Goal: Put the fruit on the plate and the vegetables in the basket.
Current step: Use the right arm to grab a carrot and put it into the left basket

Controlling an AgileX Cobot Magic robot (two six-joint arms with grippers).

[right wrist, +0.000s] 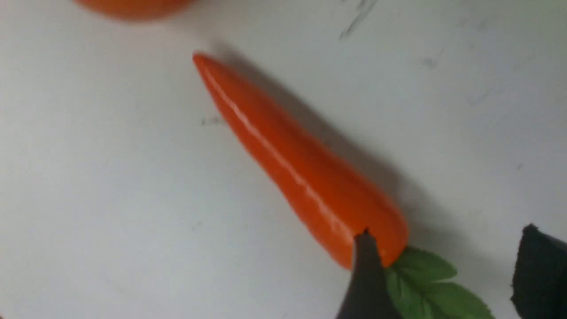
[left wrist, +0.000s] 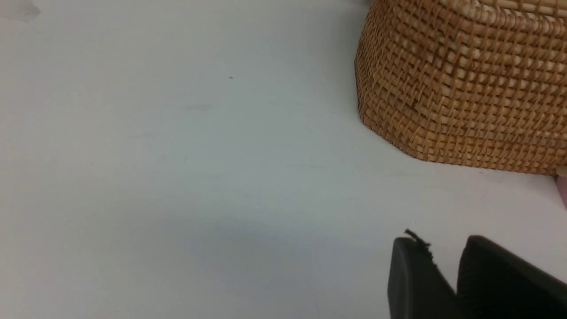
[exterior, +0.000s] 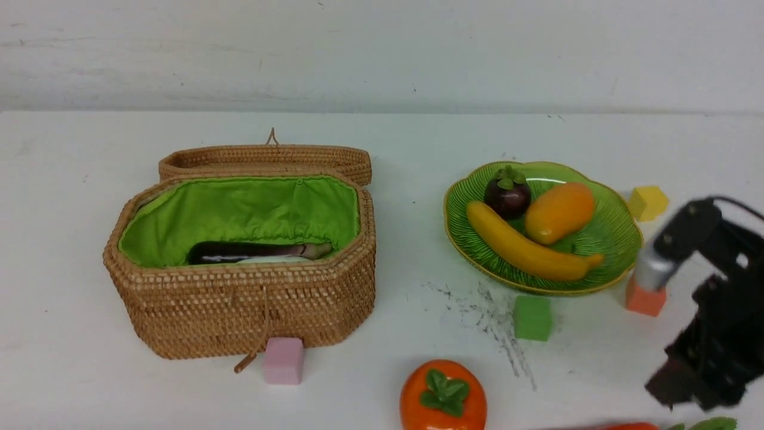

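The open basket holds the dark eggplant and a sliver of white radish. On the green plate lie the banana, mangosteen and mango. The persimmon sits on the table near the front edge. A long red-orange vegetable lies flat on the table. My right gripper is open, its fingers still well above the green leaves. My left gripper hangs over bare table beside the basket, fingers slightly apart and empty.
The basket's lid lies folded back behind it. Foam cubes stand around: pink against the basket's front, green and orange by the plate's near rim, yellow behind it. Dark scuff marks streak the table.
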